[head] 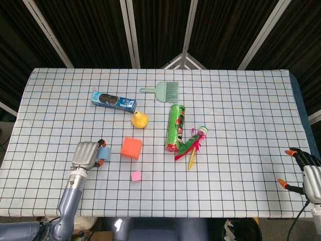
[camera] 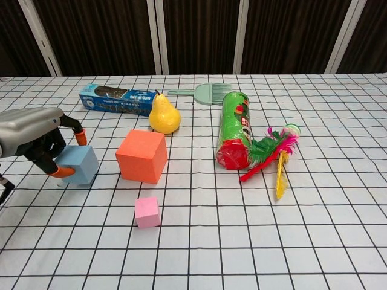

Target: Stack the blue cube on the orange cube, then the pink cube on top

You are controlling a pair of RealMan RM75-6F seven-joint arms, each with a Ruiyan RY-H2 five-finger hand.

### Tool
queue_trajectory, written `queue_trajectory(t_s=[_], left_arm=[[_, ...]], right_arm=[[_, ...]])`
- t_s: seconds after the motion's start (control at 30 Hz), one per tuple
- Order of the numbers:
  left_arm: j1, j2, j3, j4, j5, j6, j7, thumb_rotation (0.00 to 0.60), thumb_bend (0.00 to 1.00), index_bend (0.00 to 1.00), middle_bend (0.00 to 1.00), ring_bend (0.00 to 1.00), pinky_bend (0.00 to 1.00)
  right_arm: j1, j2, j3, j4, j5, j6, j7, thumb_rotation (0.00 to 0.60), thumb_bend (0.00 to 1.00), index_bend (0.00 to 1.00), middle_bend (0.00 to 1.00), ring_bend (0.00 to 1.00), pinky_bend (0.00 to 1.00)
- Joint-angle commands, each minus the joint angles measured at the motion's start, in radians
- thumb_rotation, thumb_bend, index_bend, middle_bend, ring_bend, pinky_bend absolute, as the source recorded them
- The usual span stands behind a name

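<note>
My left hand (head: 86, 154) (camera: 35, 141) grips the light blue cube (head: 104, 153) (camera: 81, 164) at the table's front left, fingers wrapped over its left side. The cube looks tilted and raised a little off the cloth. Just right of it stands the larger orange cube (head: 131, 148) (camera: 142, 156), with a small gap between them. The small pink cube (head: 135, 175) (camera: 147, 211) lies in front of the orange one, apart from both. My right hand (head: 308, 175) hovers at the front right edge, fingers spread and holding nothing; only the head view shows it.
Behind the orange cube sits a yellow pear (head: 139, 119) (camera: 164, 115). A green can (head: 175, 128) (camera: 236, 130) lies on its side beside a feather toy (head: 193, 143) (camera: 272, 151). A blue cookie box (head: 113, 101) (camera: 118, 99) and a green brush (head: 165, 90) (camera: 205, 92) lie further back.
</note>
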Motion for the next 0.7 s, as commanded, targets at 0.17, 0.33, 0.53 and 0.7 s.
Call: queue_trajectory(t_s=[0.17,0.33,0.53,0.7], left_arm=[[0.003,0.063,-0.018,-0.142,0.062,0.055,0.011,0.600,0.34,0.44,0.83,0.71,0.87],[-0.009,0.082,-0.036,-0.242,0.075,0.105,0.080,0.600,0.34,0.44,0.83,0.71,0.87],[-0.058,0.040,-0.073,-0.287,0.013,0.132,0.198,0.600,0.34,0.44,0.83,0.71,0.87],[-0.129,-0.033,-0.127,-0.266,-0.073,0.151,0.301,0.600,0.34,0.44,0.83,0.71,0.87]], right_arm=[[-0.001,-0.001,0.001,-0.002,-0.002,0.005,0.000,0.600,0.17,0.25,0.20,0.19,0.20],[-0.002,-0.001,0.002,-0.001,-0.002,0.008,0.005,0.600,0.17,0.25,0.20,0.19,0.20],[-0.005,0.001,0.002,0.002,-0.001,0.009,0.016,0.600,0.17,0.25,0.20,0.19,0.20],[-0.007,0.001,0.005,0.011,0.006,0.010,0.029,0.600,0.17,0.25,0.20,0.19,0.20]])
